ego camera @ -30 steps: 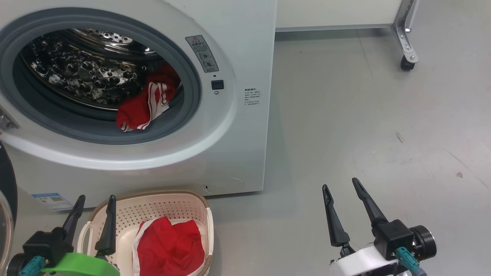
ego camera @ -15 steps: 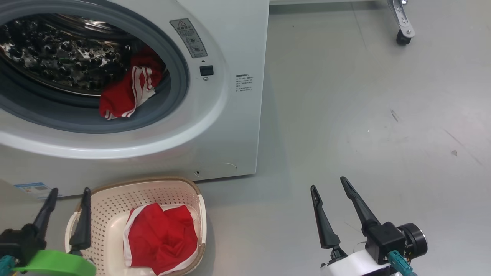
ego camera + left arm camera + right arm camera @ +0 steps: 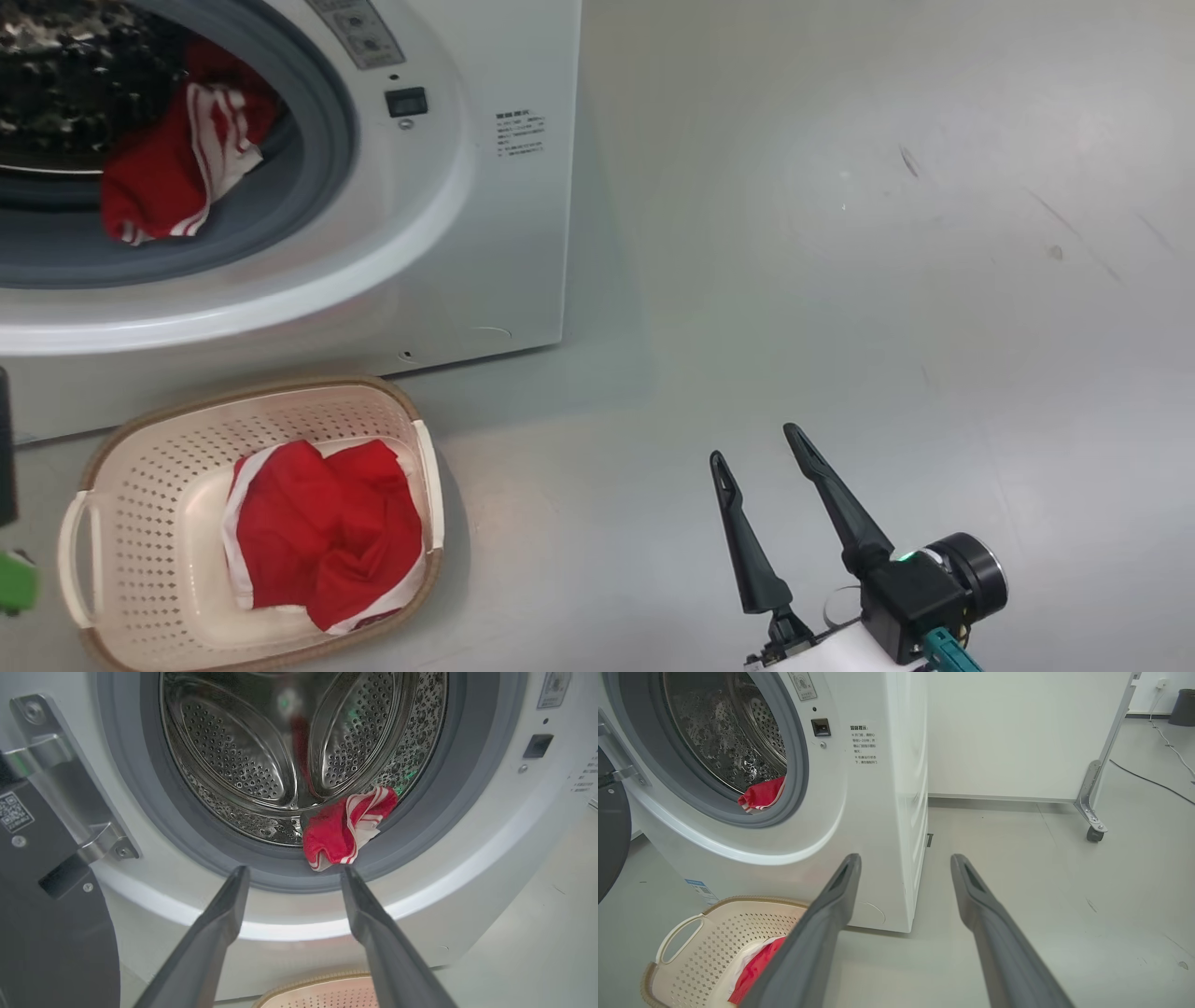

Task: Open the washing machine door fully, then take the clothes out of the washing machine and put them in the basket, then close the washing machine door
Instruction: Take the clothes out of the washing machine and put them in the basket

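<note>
The washing machine (image 3: 485, 233) stands on the grey floor (image 3: 840, 280). The washing machine door (image 3: 51, 933) is swung wide open to the left and hangs from a metal hinge (image 3: 56, 760) beside the porthole. Part of the clothes (image 3: 343, 833), a red piece with white stripes, lies at the lower right of the porthole, spilling from the perforated steel drum (image 3: 233, 765) onto the grey gasket (image 3: 448, 793). The basket (image 3: 140, 467) sits on the floor just in front of the machine's lower front edge, below the porthole and short of the machine's right front corner. A second red bundle (image 3: 322, 532) with white trim lies crumpled inside it, filling the half nearer that corner, while the other half shows bare perforated plastic. In the left wrist view the left tool (image 3: 294, 870) is released, its two dark fingers spread with nothing between them. It points at the lower rim of the porthole, with the striped piece just above its right finger's tip and the basket's woven-look rim low between the fingers. The right tool (image 3: 754, 443) is released too, its fingers parted and empty. It hangs over bare floor to the right of the machine, well apart from the basket. In the right wrist view a wheeled white panel stands behind the machine, its caster (image 3: 1094, 834) resting on the floor.
</note>
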Controlling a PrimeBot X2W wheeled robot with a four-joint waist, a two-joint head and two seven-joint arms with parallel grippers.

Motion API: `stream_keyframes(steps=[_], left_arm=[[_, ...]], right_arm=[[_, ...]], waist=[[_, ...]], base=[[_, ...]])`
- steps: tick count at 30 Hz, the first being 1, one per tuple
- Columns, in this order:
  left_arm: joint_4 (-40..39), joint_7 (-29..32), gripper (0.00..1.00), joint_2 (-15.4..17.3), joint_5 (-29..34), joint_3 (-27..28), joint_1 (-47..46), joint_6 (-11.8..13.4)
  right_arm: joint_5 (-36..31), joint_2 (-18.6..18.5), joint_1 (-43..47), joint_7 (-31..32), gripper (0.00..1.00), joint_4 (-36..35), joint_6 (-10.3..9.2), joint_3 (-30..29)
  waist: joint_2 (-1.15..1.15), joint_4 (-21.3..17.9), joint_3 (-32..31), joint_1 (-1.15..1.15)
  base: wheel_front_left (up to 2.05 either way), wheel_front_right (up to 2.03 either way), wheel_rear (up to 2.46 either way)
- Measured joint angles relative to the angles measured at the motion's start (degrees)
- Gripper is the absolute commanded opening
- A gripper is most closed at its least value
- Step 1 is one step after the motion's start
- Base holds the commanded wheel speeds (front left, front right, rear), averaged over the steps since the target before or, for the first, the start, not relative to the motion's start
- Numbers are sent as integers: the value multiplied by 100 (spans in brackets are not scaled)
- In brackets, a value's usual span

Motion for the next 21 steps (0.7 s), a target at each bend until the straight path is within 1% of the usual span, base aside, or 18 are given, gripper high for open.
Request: stream_keyframes(steps=[4,8,12,17,21], left_arm=[[-59,288,100,407,-58,165,-346,-45],[-55,550,100,658,-187,232,-682,-54],[3,826,100,888,-223,186,-996,-75],[97,1166,100,1020,-221,-38,-1380,-99],[212,1496,100,1021,-279,-234,-1717,-115]], right_arm=[[24,0,-31,0,100,-155,0,169],[70,0,-108,0,100,-252,0,307],[105,1,-198,0,100,-305,0,435],[162,2,-259,0,100,-356,0,511],[164,3,-284,0,100,-399,0,557]], waist=[[0,-215,292,0],[0,-467,552,0],[0,-740,766,0],[0,-1046,982,0],[0,-1237,1121,0]], base=[[0,0,0],[0,0,0],[0,0,0],[0,0,0],[0,0,0]])
